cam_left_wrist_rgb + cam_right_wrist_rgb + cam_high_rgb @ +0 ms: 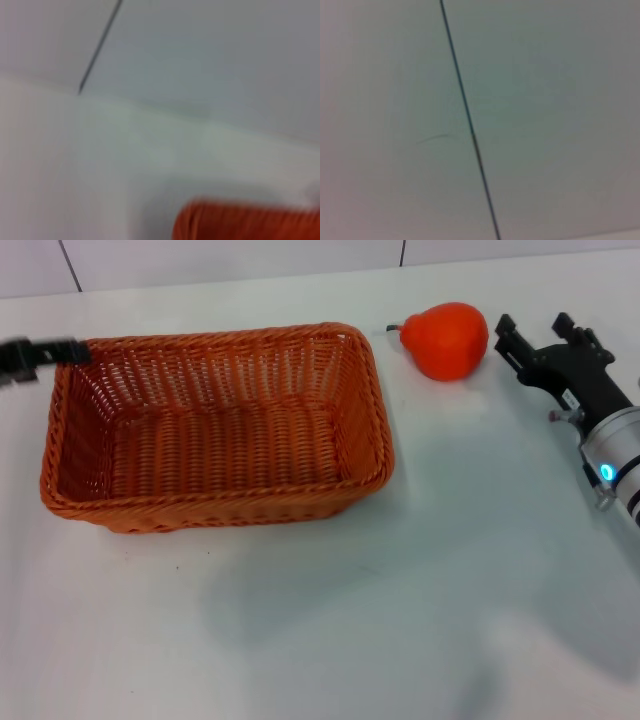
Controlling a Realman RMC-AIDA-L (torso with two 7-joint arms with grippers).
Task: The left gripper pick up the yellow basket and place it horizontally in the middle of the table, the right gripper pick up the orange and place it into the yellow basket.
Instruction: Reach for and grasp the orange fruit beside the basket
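- We see the yellow basket lying lengthwise on the white bench, left of centre, with nothing in it.
- The orange rests on the bench just beyond the basket's far right corner, apart from it.
- Our right end effector sits just right of the orange, fingers spread, holding nothing.
- Our left end effector is at the basket's far left corner; we cannot tell whether its grip is open or closed.

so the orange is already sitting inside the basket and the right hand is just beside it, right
Not quite. The head view shows the orange lying on the table outside the yellow basket, past its far right corner. The right hand is indeed just beside the orange.
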